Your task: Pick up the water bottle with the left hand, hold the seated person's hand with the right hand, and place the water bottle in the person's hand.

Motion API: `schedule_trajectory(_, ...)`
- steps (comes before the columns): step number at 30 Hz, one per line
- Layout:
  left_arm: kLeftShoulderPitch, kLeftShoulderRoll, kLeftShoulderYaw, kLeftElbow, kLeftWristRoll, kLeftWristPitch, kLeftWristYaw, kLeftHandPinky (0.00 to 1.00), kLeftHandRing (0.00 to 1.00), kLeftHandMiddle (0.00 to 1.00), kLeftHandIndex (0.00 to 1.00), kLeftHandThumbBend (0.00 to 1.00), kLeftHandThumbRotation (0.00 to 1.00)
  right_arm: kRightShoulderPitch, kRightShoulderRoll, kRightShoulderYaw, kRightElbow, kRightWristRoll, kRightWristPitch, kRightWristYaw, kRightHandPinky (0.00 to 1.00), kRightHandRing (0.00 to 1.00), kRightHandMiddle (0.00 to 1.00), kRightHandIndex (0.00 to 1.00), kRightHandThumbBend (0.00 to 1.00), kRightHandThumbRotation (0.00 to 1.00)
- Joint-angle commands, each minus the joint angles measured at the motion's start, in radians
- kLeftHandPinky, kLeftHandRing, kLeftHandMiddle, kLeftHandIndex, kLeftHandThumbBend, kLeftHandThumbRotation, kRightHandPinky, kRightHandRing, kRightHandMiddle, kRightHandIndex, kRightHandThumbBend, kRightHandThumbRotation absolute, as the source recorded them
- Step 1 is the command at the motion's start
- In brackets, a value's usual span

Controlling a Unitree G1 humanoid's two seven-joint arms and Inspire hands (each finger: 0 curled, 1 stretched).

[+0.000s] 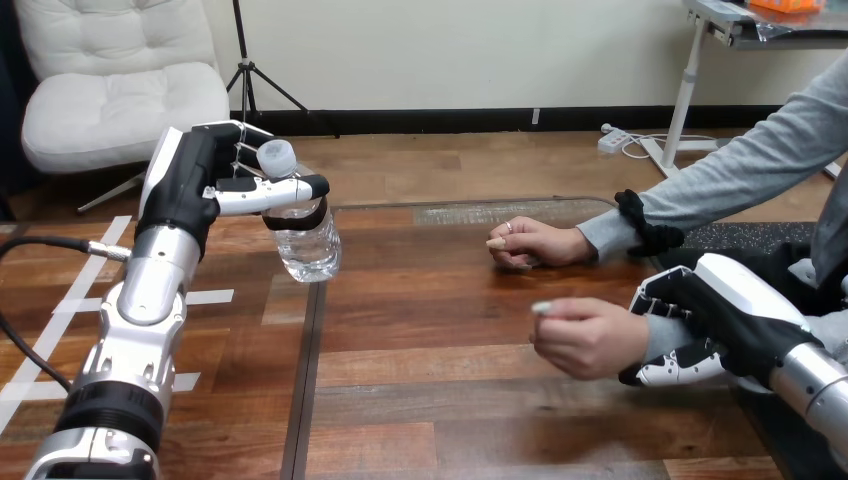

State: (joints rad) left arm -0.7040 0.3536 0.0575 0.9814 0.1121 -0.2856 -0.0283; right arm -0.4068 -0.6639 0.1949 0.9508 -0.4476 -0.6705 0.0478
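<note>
Left hand [188, 190]: fingers and thumb curled round the upper part of the water bottle [306, 246], one white finger lying across it just below the cap [277, 157]. The bottle is clear plastic, count 1, close to upright with a slight lean. It hangs at the view's left, over the left edge of the desk [430, 400], and its base appears to be off the surface. The silver left forearm runs up from the bottom left corner to the hand.

Right hand [725, 312]: at the view's right, closed round the person's wrist [655, 335]. Fingers show above the wrist and one white-and-black digit curls beneath it.

Person's hands, count 2, both at the right half of the desk:
- person's lower hand [585, 337]: loosely curled, fingertips pointing to the view's left, just ahead of the right hand's hold. Nothing is in it.
- person's upper hand [535, 243]: resting on the desk farther from the robot, fingers folded under, grey sleeve behind it. No robot hand touches it.

Bottle and lower hand are well apart, with bare desk between them. Robot hands count 2, each occupied: one with the bottle, one with the wrist.
</note>
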Motion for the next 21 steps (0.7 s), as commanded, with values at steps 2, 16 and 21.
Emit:
schedule_trajectory(2,-0.04,0.019,0.017,-0.075,-0.016,-0.017,0.003,0.33,0.37,0.42,0.45,0.73,0.0,-0.063,0.017,0.015,-0.013,-0.012,-0.019,-0.008,0.3,0.33,0.38,0.42,0.63,0.0)
schedule_trajectory(16,-0.039,0.019,0.019,-0.075,-0.019,-0.022,0.0,0.33,0.37,0.42,0.45,0.74,0.0,-0.068,0.016,0.022,0.0,-0.027,-0.029,-0.035,0.3,0.33,0.38,0.42,0.62,0.0)
schedule_trajectory(21,-0.038,0.019,0.017,-0.077,-0.015,-0.018,0.003,0.32,0.37,0.42,0.45,0.74,0.0,-0.069,0.016,0.023,-0.002,-0.03,-0.023,-0.031,0.3,0.33,0.38,0.42,0.62,0.0)
